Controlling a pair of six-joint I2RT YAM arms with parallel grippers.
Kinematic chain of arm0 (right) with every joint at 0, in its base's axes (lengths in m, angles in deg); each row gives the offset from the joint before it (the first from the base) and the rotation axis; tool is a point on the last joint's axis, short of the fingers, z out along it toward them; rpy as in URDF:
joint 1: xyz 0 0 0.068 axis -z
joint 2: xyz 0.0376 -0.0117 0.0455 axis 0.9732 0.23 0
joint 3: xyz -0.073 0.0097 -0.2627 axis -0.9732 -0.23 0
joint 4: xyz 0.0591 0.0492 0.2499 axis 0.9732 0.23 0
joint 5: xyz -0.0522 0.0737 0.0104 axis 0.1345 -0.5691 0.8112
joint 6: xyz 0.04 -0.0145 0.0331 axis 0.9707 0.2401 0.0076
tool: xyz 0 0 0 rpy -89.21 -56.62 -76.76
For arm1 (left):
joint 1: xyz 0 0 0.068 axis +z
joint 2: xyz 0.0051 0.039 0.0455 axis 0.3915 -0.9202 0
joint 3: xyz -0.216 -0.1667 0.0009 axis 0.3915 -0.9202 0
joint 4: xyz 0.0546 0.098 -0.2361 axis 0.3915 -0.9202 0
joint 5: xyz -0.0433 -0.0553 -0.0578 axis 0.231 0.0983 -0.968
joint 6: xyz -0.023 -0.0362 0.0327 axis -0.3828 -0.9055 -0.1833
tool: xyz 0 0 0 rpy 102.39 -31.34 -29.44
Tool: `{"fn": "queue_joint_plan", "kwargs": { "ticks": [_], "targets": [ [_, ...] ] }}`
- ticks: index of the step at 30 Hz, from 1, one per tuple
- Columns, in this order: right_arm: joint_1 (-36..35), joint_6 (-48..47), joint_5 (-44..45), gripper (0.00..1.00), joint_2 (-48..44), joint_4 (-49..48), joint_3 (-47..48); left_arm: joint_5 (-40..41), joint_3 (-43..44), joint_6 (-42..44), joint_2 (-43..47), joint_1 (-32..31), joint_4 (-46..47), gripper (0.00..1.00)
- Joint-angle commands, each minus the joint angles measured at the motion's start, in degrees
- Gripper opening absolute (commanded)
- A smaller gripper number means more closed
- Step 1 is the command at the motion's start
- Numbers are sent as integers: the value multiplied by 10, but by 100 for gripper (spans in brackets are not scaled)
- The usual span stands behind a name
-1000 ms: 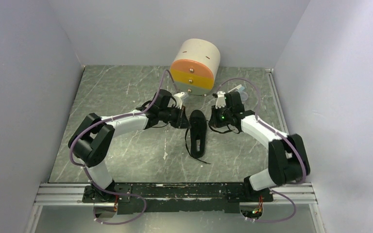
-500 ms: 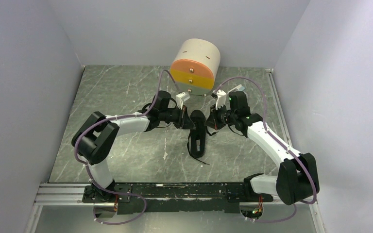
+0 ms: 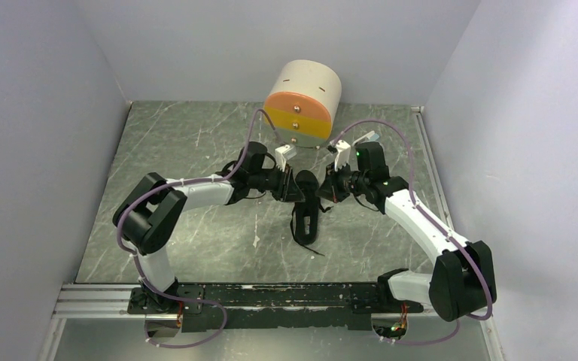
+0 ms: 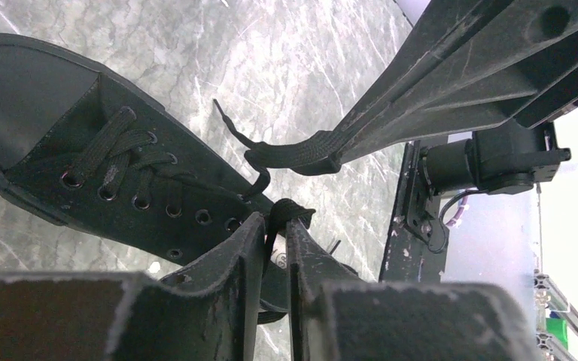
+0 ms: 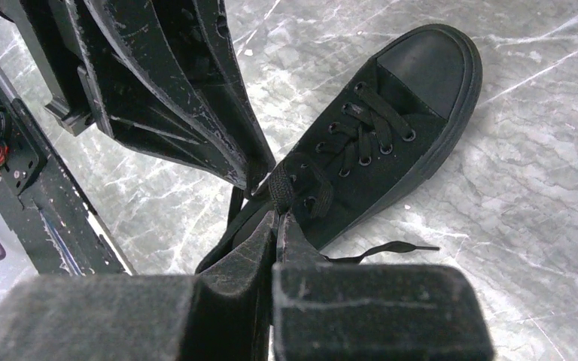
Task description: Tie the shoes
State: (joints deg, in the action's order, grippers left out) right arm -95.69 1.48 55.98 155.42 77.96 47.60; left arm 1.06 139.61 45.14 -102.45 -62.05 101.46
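The small black shoe [image 3: 308, 201] lies mid-table, toe toward the far side; it also shows in the left wrist view [image 4: 113, 180] and the right wrist view [image 5: 376, 143]. My left gripper [image 3: 292, 187] is at the shoe's left side, slightly open with a black lace [image 4: 290, 212] between its fingertips. My right gripper [image 3: 327, 189] is at the shoe's right side, shut on another stretch of lace [image 5: 280, 188]. Both grippers meet over the shoe's opening. A loose lace end [image 5: 391, 248] trails on the table.
A round drawer box [image 3: 302, 104] with orange and yellow fronts stands just behind the shoe. Grey walls close in the marbled table [image 3: 188, 143] on the left, back and right. A metal rail [image 3: 271, 297] runs along the near edge.
The left gripper has moved slightly toward the shoe. The right arm swung out and its gripper rose at the shoe's right side; the shoe shifted slightly.
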Motion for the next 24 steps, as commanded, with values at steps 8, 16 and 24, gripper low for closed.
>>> {"fn": "queue_joint_plan", "kwargs": {
  "ticks": [8, 16, 24],
  "targets": [
    [-2, -11, -22, 0, 6, 15, 19, 5, 25, 50, -17, -13, 5, 34],
    [-2, -17, -25, 0, 18, 39, 29, 19, 29, 80, -13, -19, 3, 46],
    [-2, -21, -14, 0, 34, 87, 55, 15, 7, 127, -7, -21, 47, 52]
  ]
}}
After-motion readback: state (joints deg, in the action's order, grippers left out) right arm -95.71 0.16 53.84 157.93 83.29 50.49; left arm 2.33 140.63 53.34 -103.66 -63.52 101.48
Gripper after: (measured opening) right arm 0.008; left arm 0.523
